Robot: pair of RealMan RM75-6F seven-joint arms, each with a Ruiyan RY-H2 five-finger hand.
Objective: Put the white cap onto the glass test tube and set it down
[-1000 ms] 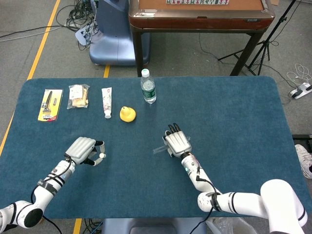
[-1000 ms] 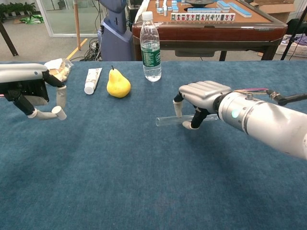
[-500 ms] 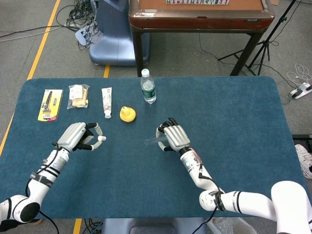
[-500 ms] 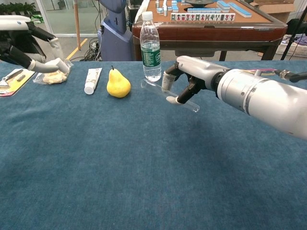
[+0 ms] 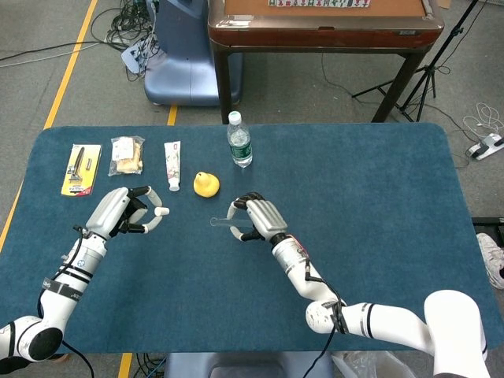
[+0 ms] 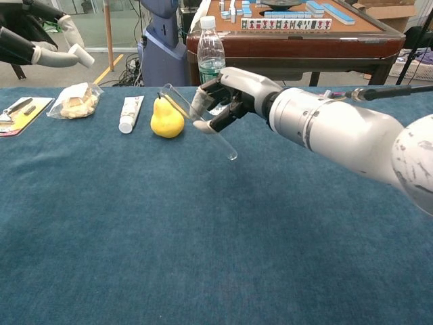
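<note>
Right robot hand, raised above the blue worktop, with fingers clamped on the glass test tube, which tilts with its open end up and toward the left. Left robot hand, also aloft, pinching the white cap at its fingertips, well apart from the tube. Behind: yellow pear, water bottle.
</note>
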